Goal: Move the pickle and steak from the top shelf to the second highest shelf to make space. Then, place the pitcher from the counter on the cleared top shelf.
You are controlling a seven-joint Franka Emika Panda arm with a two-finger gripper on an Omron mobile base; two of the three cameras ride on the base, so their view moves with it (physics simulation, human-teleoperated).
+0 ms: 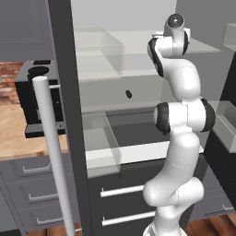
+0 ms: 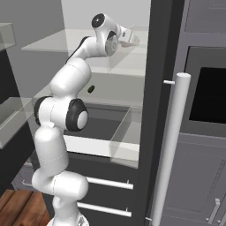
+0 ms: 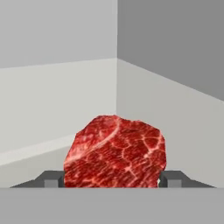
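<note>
The fingers (image 3: 113, 179) stand one on each side of the steak (image 3: 116, 151), close against its flanks; whether they press it cannot be told. The steak lies on the top shelf (image 3: 52, 105), near the fridge's back corner. The arm (image 2: 66, 84) reaches up to that shelf (image 2: 57, 42). The pickle (image 1: 129, 94) lies on the second shelf (image 1: 138, 99), below. A coffee machine (image 1: 39, 99) stands on the bench (image 1: 18, 133), left of the fridge.
</note>
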